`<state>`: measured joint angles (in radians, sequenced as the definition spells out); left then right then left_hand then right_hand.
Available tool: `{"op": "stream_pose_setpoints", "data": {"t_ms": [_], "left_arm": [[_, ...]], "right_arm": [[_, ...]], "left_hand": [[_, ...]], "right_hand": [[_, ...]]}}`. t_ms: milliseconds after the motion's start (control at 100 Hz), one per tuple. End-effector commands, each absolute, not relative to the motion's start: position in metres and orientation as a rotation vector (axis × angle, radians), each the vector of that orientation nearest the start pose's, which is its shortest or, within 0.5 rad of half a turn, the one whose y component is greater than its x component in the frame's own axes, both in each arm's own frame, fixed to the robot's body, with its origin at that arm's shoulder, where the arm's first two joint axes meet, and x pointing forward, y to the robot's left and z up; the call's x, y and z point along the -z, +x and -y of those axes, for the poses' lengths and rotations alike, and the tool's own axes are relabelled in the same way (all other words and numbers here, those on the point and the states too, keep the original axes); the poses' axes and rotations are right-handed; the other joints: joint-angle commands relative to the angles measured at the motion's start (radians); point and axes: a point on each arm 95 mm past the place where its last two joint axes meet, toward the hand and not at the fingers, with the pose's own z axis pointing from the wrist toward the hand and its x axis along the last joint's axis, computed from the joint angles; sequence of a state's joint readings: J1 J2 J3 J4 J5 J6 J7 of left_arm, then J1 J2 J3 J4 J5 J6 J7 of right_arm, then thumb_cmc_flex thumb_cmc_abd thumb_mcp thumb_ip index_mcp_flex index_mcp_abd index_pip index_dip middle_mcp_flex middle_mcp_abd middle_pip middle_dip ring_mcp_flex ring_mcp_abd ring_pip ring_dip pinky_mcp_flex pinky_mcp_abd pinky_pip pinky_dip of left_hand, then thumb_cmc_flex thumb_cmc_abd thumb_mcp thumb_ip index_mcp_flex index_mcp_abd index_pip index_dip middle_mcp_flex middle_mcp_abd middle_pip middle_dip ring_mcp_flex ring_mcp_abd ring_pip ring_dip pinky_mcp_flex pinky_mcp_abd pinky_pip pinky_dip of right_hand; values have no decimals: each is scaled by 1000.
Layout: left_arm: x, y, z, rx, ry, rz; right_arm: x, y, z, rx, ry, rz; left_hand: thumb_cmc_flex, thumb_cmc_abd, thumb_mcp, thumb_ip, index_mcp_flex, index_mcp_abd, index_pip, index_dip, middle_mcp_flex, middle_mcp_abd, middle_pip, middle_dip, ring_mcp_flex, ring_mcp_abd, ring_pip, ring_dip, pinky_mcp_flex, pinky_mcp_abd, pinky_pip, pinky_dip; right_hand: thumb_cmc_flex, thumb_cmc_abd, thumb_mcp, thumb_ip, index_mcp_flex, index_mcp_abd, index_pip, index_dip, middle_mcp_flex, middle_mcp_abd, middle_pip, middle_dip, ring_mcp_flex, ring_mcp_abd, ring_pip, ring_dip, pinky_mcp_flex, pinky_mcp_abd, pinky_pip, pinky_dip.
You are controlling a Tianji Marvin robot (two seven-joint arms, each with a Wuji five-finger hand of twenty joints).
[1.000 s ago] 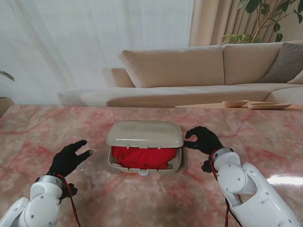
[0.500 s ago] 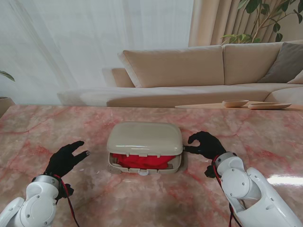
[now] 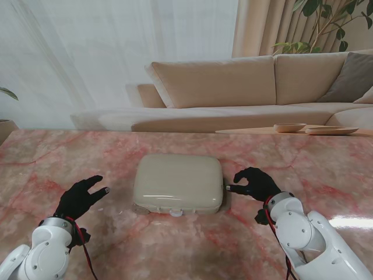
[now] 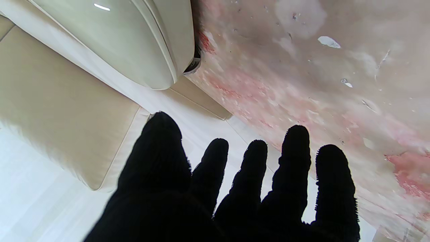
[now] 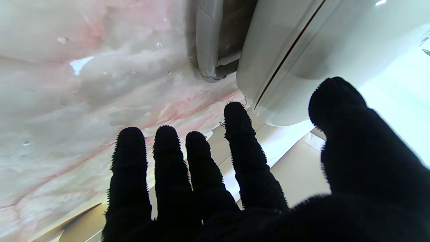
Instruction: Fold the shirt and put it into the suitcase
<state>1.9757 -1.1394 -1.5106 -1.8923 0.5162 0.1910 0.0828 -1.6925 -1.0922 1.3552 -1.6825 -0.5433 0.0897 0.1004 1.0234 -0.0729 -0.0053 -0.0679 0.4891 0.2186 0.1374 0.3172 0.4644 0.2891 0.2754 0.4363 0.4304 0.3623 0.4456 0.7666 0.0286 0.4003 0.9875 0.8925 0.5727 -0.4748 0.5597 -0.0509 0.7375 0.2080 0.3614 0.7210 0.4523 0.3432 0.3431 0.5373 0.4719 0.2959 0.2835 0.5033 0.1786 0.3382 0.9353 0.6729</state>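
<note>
Suitcase (image 3: 178,184) lid down, shirt hidden: packing looks finished. My right hand (image 3: 255,182) beside it, left hand (image 3: 80,196) apart, both splayed, empty. Next: confirm latch.

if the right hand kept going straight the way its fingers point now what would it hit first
Most likely the suitcase. The right hand is open beside the case's right side, its fingers aimed left at that side wall, with only a sliver of marble table between. Depth is hard to judge, so the fingertips may already be touching it.
</note>
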Motion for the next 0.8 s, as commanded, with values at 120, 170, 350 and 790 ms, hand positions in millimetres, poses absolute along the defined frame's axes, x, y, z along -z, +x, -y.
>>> {"op": "stream_pose_setpoints", "data": {"t_ms": [120, 170, 350, 790], "left_arm": [[326, 309, -68, 1513, -1854, -911], [326, 309, -68, 1514, -1854, -911], [325, 310, -67, 1525, -1844, -914], [317, 309, -59, 1588, -1811, -942]], "right_arm": [[334, 373, 39, 2100, -2392, 1658], [331, 372, 37, 2127, -2374, 1665], [315, 369, 28, 2281, -2270, 1686], [291, 356, -36, 2516, -1817, 1757]], "left_hand": [[-16, 48, -33, 17, -29, -39, 12, 3, 4, -21, -14, -8, 0, 2, -21, -14, -17, 29, -26, 21], [-16, 47, -33, 17, -30, -39, 11, 3, 5, -21, -14, -8, 1, 2, -21, -14, -17, 29, -26, 21], [-17, 46, -33, 17, -29, -39, 12, 3, 8, -20, -13, -8, 3, 3, -20, -14, -17, 29, -26, 21], [-12, 43, -33, 16, -7, -140, 43, 18, 33, -19, -9, -5, 11, 8, -13, -10, -1, 30, -3, 34]], "right_hand": [[-13, 24, -14, 34, -29, 1, -23, 8, 9, 2, -22, -19, 11, 2, -6, -11, -7, 7, -14, 26], [-10, 29, -15, 34, -35, 2, -26, 7, 7, 2, -24, -19, 9, 1, -8, -12, -12, 6, -19, 25], [-1, 52, -23, 36, -40, 3, -29, 6, 9, 0, -24, -18, 6, -5, -16, -15, -15, 5, -32, 19], [85, 32, 20, 80, -88, -2, -59, -5, 29, -27, 27, -17, 49, -47, -42, -63, 29, -88, -54, -35]]}}
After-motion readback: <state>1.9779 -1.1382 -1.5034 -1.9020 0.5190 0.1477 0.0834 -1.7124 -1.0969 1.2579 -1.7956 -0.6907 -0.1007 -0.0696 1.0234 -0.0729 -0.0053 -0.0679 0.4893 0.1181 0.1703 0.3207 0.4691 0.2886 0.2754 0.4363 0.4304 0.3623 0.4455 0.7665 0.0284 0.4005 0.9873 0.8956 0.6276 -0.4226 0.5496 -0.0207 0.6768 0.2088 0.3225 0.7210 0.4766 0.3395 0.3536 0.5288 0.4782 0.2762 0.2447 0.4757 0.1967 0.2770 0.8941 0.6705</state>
